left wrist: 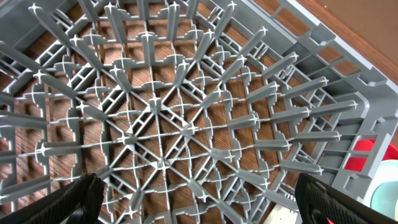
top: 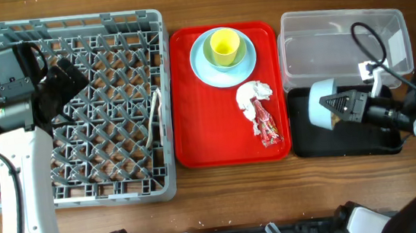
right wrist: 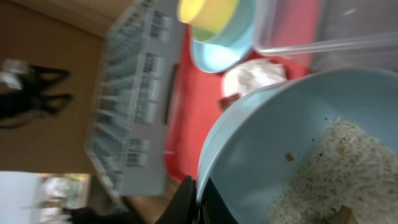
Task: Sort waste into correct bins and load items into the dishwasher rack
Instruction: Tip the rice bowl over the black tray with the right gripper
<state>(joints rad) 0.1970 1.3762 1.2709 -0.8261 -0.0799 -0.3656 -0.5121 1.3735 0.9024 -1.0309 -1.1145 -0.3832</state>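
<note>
My right gripper (top: 343,108) is shut on the rim of the small pale blue bowl (top: 322,104), holding it tipped on its side over the black tray (top: 306,144). In the right wrist view the fingers (right wrist: 202,198) pinch the bowl's rim (right wrist: 249,137), and rice scraps (right wrist: 339,174) lie inside. The pale blue plate (top: 201,65) with the yellow-green cup (top: 223,47) on it, the crumpled napkin (top: 253,94) and the red wrapper (top: 267,126) lie on the red tray (top: 194,133). My left gripper (top: 66,76) is open and empty above the grey rack (top: 69,30); its fingers (left wrist: 199,199) straddle the lattice floor (left wrist: 161,118).
The clear tub (top: 336,20) stands behind the black tray. A white utensil (top: 156,114) lies in the rack by its right wall. A black cable (top: 369,43) hangs over the tub. Wooden table (top: 239,198) shows in front.
</note>
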